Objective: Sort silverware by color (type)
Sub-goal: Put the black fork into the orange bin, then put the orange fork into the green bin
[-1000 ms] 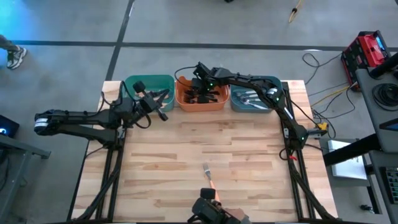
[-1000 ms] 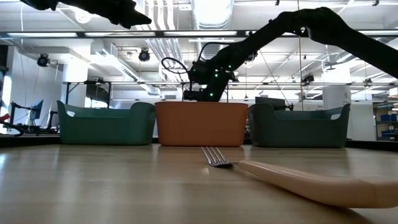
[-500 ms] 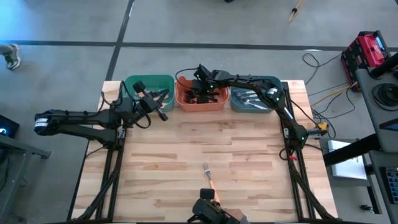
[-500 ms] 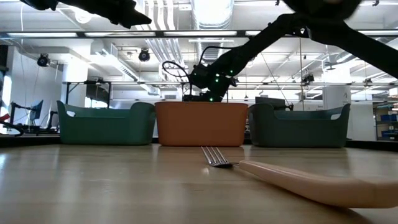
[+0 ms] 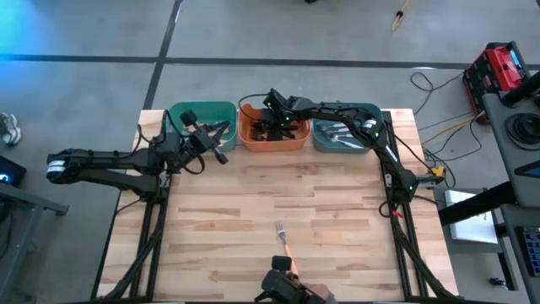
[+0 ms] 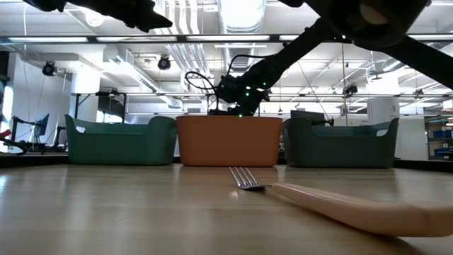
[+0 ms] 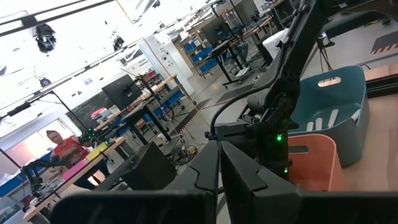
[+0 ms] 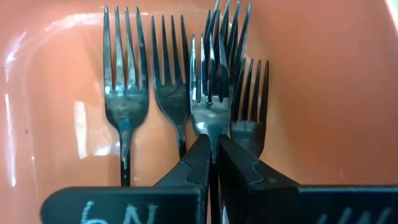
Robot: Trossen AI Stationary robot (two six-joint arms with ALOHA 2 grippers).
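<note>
Over the orange bin point(image 5: 272, 133), the right tool point(image 8: 213, 163) is closed on a fork, so the orange-handled fork point(image 5: 283, 239) on the tabletop point(image 5: 253, 211) is judged next.

Legible text: one handwritten white mark only, partly cut off at the frame edge, reading roughly "6N" or "bN", on the dark bar point(image 8: 124, 208) of the right hand's point(image 8: 213, 163) wrist mount. Nothing else readable.
</note>
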